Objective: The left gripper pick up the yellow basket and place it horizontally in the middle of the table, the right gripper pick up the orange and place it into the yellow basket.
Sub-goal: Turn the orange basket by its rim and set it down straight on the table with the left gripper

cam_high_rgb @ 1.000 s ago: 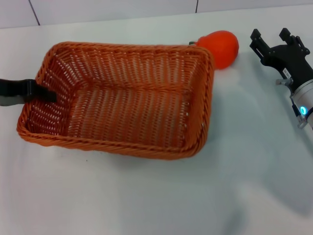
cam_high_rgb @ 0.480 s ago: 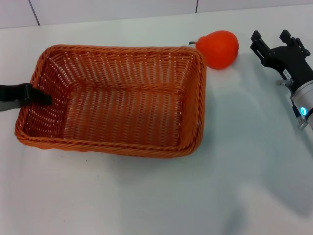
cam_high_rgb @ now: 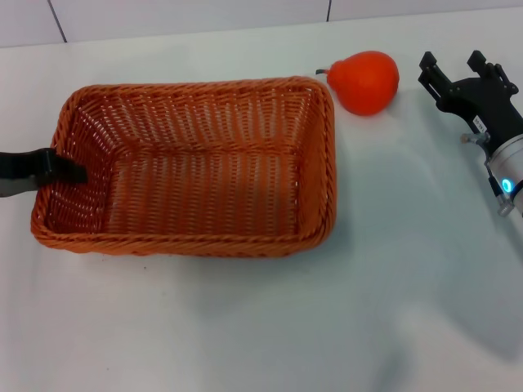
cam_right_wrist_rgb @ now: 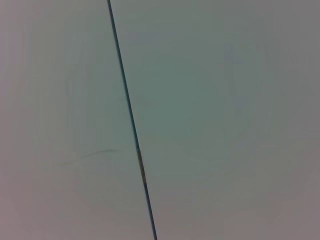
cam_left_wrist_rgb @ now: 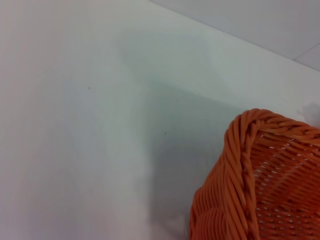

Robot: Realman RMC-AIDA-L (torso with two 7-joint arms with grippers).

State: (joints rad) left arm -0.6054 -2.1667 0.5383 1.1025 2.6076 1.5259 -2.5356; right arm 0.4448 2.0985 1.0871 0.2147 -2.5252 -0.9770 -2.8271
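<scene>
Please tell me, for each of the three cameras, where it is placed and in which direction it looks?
Head: high on the robot, looking down at the table, orange-brown basket, orange; left tool and right tool show.
Left wrist: low, facing the basket's braided corner; no arm shows.
Right wrist: plain surface, thin dark line.
Head and left wrist share the basket.

Left all-black gripper (cam_high_rgb: 72, 170) is getting cut off at the 9 o'clock edge of the head view; only the finger tip at the orange-brown woven wicker basket's (cam_high_rgb: 196, 163) short wall is showing, grip state unclear. Left wrist view is cropping the basket (cam_left_wrist_rgb: 260, 185) to one corner at 5 o'clock. Silver-white wrist of the right claw gripper (cam_high_rgb: 462, 64) is running off at 3 o'clock.
</scene>
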